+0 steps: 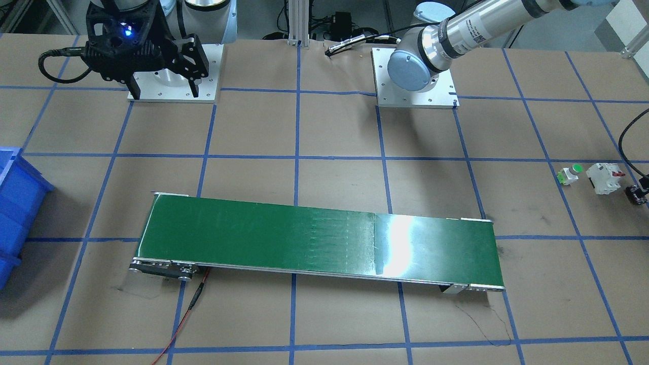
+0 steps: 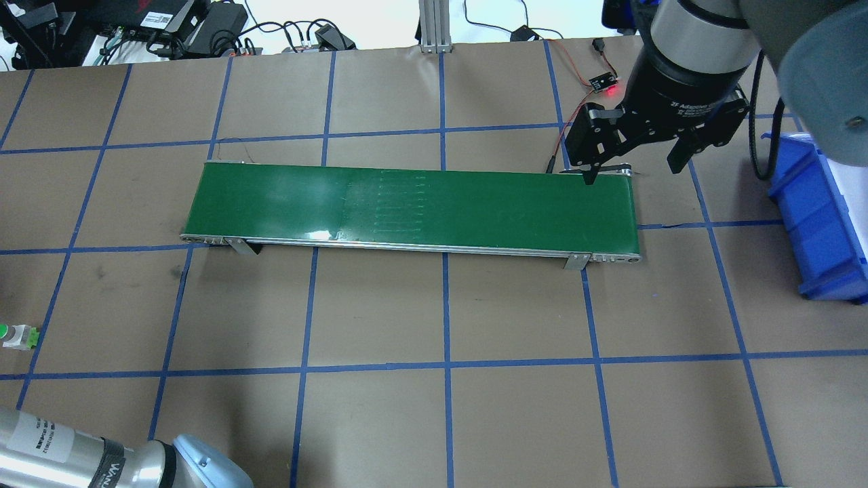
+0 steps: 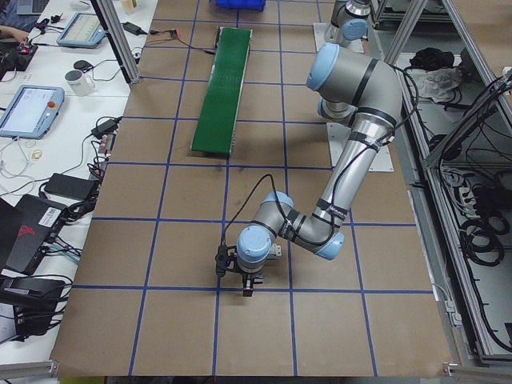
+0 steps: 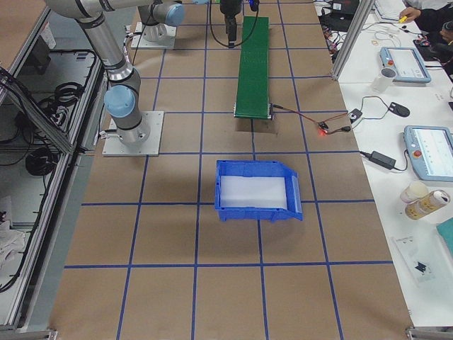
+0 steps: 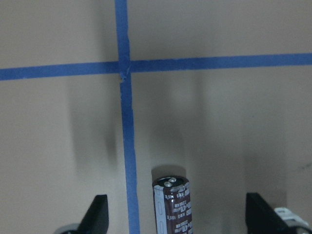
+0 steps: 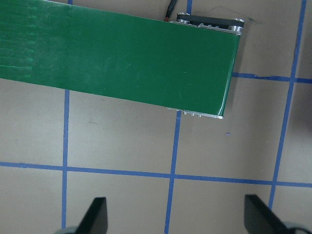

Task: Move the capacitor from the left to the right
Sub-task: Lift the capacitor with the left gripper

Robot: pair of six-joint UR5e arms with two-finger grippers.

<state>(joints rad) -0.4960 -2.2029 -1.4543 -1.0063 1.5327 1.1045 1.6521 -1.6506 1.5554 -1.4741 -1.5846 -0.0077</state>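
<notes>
The capacitor [image 5: 171, 207], a dark brown cylinder with pale print and a silvery top, lies on its side on the brown paper beside a blue tape line. My left gripper [image 5: 178, 222] is open, low over the table, with its fingers [image 5: 99, 214] on either side of the capacitor and apart from it. The exterior left view shows the left gripper [image 3: 240, 278] near that end of the table. My right gripper [image 2: 634, 173] is open and empty, hovering over the right end of the green conveyor belt [image 2: 407, 203].
A green-topped push button [image 1: 570, 175] and a white circuit breaker [image 1: 604, 177] stand close to the capacitor. A blue bin [image 2: 820, 217] sits beyond the conveyor's right end. A red-lit sensor board [image 2: 600, 83] with wires lies behind the belt.
</notes>
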